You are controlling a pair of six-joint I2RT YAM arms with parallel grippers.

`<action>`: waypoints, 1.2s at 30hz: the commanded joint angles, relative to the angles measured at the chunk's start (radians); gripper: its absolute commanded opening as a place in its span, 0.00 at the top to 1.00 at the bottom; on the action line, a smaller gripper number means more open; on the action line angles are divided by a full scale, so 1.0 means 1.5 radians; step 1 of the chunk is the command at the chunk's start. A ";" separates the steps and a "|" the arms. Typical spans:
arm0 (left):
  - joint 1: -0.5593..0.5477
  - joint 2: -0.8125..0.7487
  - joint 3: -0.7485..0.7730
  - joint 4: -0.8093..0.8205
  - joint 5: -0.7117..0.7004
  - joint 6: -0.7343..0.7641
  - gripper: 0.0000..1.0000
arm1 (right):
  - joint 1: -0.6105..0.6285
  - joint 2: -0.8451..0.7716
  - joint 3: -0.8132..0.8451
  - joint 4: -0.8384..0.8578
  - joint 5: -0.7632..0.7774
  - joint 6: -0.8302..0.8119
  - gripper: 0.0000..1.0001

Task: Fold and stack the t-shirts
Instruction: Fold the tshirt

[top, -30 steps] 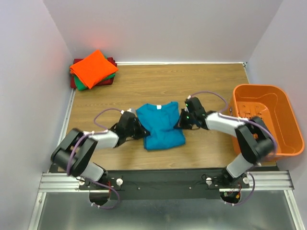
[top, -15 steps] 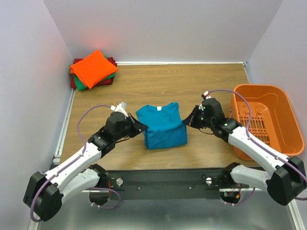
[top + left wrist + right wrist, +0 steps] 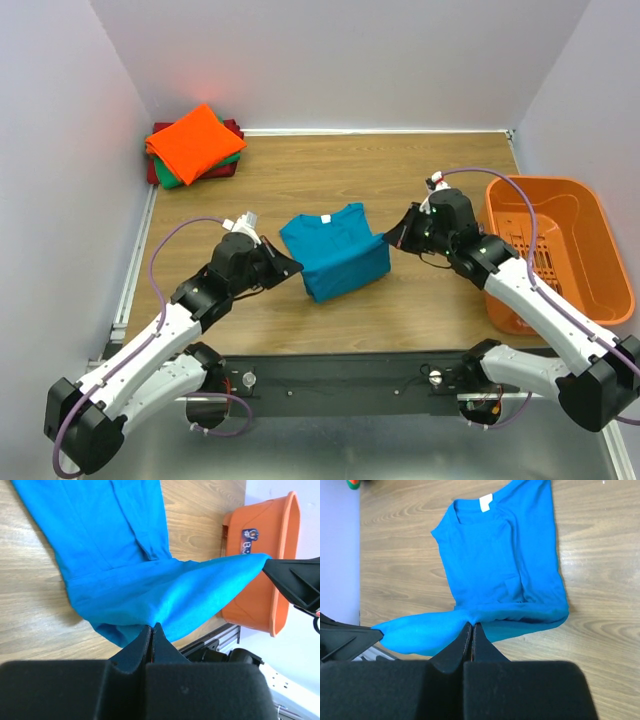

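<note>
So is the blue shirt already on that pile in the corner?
No, the blue shirt is at the middle of the table, well apart from the pile.

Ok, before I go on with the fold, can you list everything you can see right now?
teal-blue t-shirt: one, teal-blue, partly folded, middle of the table, stretched between both hands
orange t-shirt: one, bright orange, folded, top of the stack in the far-left corner
green t-shirt: one, green, folded, under the orange one
dark red t-shirt: one, dark red, bottom of that stack
basket: one, orange plastic, slotted, right edge of the table
table: one, wood-grain
left hand: one, black, shut on the teal shirt's left side
right hand: one, black, shut on its right side
</note>
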 commanded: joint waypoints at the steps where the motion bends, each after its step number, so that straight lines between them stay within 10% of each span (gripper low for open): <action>1: -0.003 0.004 0.049 -0.025 -0.014 0.010 1.00 | 0.005 0.002 0.039 -0.023 0.027 -0.017 0.99; 20: 0.005 0.047 0.109 -0.001 0.016 0.021 1.00 | 0.005 0.076 0.124 -0.038 0.032 -0.042 0.99; 36: -0.081 -0.005 0.034 0.049 0.027 -0.044 1.00 | 0.005 -0.089 0.004 -0.047 0.049 0.002 0.99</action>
